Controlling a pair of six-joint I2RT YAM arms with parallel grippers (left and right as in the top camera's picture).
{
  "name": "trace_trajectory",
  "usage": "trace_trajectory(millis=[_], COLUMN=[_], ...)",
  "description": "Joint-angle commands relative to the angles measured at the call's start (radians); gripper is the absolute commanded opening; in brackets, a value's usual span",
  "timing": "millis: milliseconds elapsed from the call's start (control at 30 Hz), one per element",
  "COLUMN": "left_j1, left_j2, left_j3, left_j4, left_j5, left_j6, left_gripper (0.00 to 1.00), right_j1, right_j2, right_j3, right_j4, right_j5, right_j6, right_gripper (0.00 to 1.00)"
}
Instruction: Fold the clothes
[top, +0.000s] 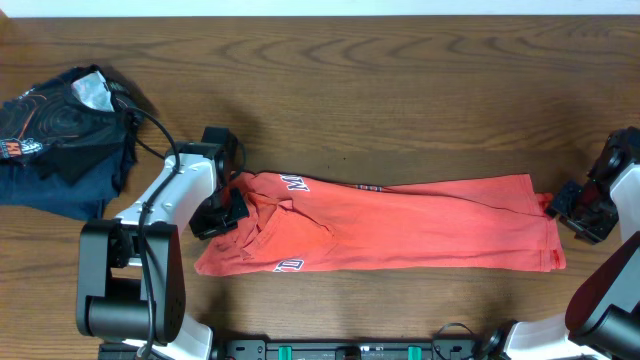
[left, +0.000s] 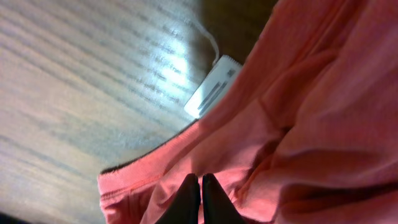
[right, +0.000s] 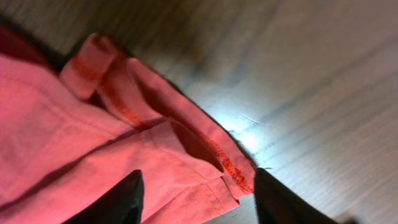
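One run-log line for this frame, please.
garment: coral-red cotton T-shirt lying as long strip on wooden table | left gripper: shut on tag end | right gripper: open at hem end

T-shirt (top: 400, 225) lettering (top: 296, 183) is showing only as fragments at the folds, neck tag (left: 212, 87) print is blurring out, dark clothes pile (top: 50, 140) is running off overhead's left edge.

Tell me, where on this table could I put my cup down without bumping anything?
The far side of the table, beyond the red T-shirt and right of the dark clothes pile, is bare wood. The left end is crowded: left hand, cable, pile.
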Motion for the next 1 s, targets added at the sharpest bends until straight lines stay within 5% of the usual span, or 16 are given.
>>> trace_trajectory(millis=[0, 200, 733, 833, 967], left_j1=[0.002, 0.002, 0.002, 0.002, 0.002], left_j2=[0.005, 0.005, 0.005, 0.005, 0.005], left_j3=[-0.003, -0.003, -0.003, -0.003, -0.003], left_j4=[-0.024, -0.035, -0.035, -0.034, -0.034], left_j5=[-0.002, -0.002, -0.002, -0.002, -0.002], left_j6=[-0.016, -0.016, 0.003, 0.007, 0.007], left_gripper=[0.07, 0.44, 0.45, 0.45, 0.45], right_j1=[-0.018, -0.017, -0.015, -0.015, -0.015], right_j2=[0.008, 0.01, 0.01, 0.01, 0.01], right_j3=[-0.005, -0.029, -0.256, -0.27, -0.271], right_j4=[0.005, 0.064, 0.288, 0.295, 0.296], right_j5=[-0.038, -0.04, -0.13, -0.193, -0.278], right_j6=[-0.161, -0.198, -0.242, -0.242, -0.242], right_gripper=[0.59, 0.67, 0.67, 0.59, 0.35])
